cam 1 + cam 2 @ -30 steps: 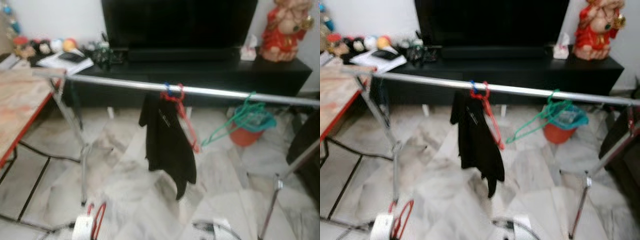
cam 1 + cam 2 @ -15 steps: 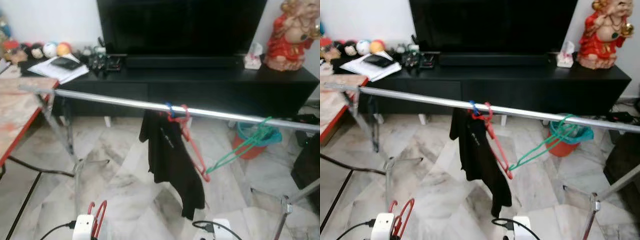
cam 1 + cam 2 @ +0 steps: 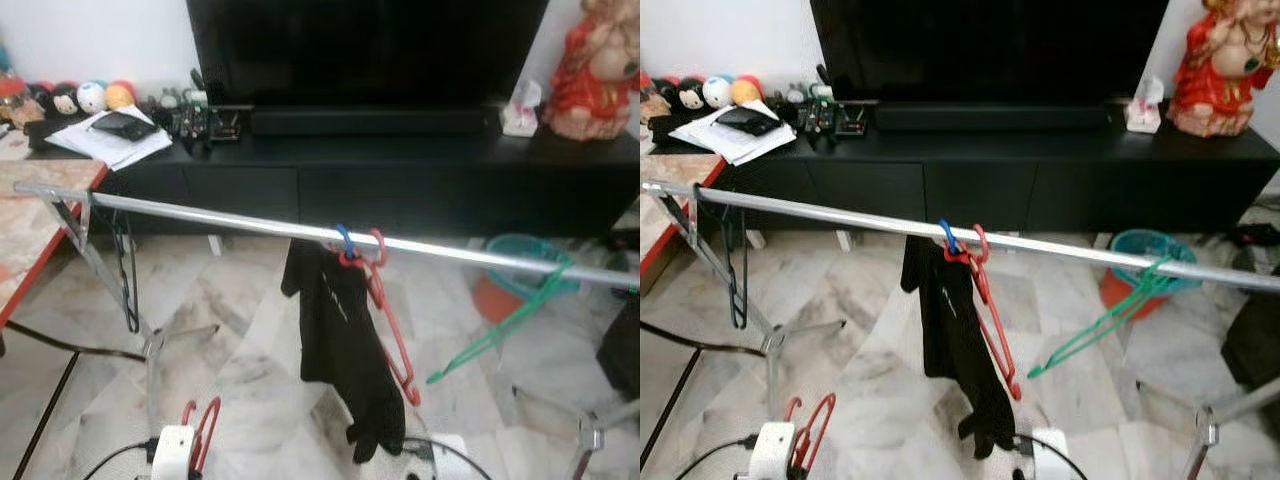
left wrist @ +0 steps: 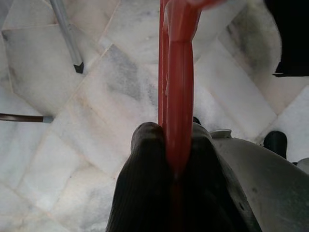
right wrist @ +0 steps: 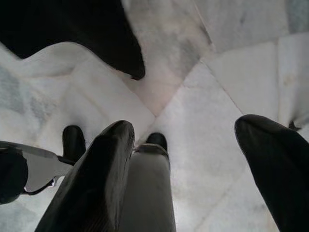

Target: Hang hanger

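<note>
Marble floor (image 3: 250, 340) lies under our rail (image 3: 220, 222). Our left hand (image 4: 176, 145), low and near, pinches the red hanger (image 3: 200, 432), apparently upright; the rail sits above, farther off. Our right hand (image 5: 186, 140) hangs spread, empty.

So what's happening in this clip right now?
The robot stands facing a long silver clothes rail before a black TV cabinet. Its left pincer is shut on a red plastic hanger, held low, not yet hung. The right pincer is open above the marble floor. A red hanger with a black garment and a green hanger hang on the rail.
</note>
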Motion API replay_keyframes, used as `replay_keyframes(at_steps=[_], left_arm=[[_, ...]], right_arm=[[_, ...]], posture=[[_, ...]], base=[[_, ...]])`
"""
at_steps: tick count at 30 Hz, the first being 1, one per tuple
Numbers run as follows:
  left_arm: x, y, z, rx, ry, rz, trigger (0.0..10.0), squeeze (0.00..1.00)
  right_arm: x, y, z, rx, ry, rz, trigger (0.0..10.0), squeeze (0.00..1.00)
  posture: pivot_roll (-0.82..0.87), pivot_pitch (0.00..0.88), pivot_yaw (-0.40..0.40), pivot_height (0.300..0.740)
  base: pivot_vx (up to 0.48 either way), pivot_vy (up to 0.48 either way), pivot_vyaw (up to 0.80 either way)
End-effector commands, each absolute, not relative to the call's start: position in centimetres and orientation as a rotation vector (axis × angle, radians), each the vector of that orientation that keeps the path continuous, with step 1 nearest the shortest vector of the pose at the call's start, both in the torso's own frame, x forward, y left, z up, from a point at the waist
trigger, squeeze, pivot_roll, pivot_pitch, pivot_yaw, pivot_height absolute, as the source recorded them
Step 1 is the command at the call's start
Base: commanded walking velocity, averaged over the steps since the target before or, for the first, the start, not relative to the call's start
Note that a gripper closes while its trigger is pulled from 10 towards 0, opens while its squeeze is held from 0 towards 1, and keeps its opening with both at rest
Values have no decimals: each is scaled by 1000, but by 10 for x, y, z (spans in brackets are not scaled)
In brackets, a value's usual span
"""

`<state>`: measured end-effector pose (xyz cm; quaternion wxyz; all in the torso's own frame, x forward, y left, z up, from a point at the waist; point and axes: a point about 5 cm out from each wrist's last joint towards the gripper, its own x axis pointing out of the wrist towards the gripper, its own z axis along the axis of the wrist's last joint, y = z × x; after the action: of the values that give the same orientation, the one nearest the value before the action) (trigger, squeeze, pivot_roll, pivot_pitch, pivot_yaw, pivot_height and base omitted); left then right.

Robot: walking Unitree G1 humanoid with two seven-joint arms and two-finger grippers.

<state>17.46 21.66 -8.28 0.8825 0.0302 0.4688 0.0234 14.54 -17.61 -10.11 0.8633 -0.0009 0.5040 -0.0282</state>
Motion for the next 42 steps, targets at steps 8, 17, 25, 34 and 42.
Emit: replay_keyframes(at_steps=[8, 17, 25, 34, 42], left_arm=[[171, 217, -84, 67, 986, 45, 10000, 0], [171, 217, -84, 69, 987, 47, 10000, 0], [171, 217, -85, 73, 987, 48, 10000, 0], [171, 216, -85, 83, 988, 48, 10000, 0], [171, 216, -85, 82, 984, 58, 10000, 0]], right_arm=[[144, -176, -102, 10, 1061, -71, 10000, 0], [144, -176, -102, 8, 1061, -69, 10000, 0], [144, -177, -102, 1, 1062, -63, 10000, 0], [145, -177, -101, 1, 1060, -62, 10000, 0], [145, -178, -101, -5, 1062, -57, 10000, 0]], posture=[[14, 0, 0, 740], [15, 0, -1, 740], [14, 0, -2, 740], [9, 0, -1, 740], [13, 0, -9, 740]], base=[[0, 0, 0], [0, -53, 0], [0, -269, 0], [0, -293, 0], [0, -291, 0]])
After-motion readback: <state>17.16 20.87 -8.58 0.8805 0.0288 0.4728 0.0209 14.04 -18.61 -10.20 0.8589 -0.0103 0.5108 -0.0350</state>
